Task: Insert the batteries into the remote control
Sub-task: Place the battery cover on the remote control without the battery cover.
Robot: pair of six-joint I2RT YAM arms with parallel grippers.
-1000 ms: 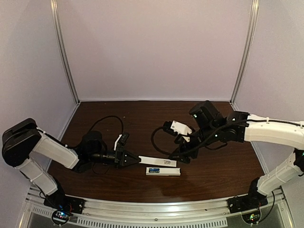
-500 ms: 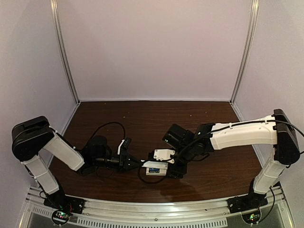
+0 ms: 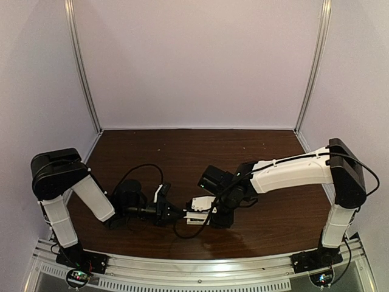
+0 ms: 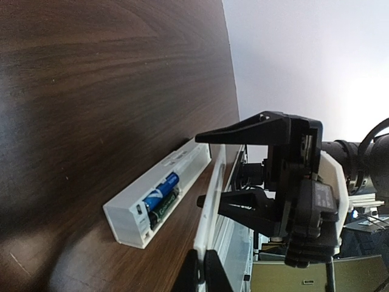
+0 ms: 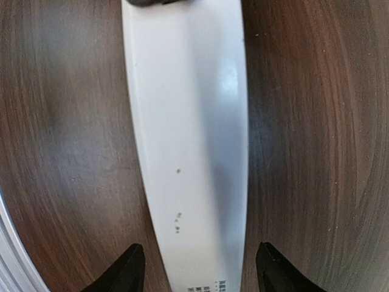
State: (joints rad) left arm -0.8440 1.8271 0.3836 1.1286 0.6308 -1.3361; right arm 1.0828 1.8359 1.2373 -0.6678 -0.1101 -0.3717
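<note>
slim white remote (image 4: 151, 177), a blue and a green battery inside

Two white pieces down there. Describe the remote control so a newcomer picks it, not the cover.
On the dark wooden table, in front of the left fingers, two white pieces run side by side. The remote control is the thicker bar lying flat on the wood. Unlike the thin cover strip pinched in those fingers, its open recess shows a blue and a green battery.

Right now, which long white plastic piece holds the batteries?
The thicker white remote control flat on the brown table, a blue and a green battery in its recess; the left gripper pinches the thin bare cover strip.
</note>
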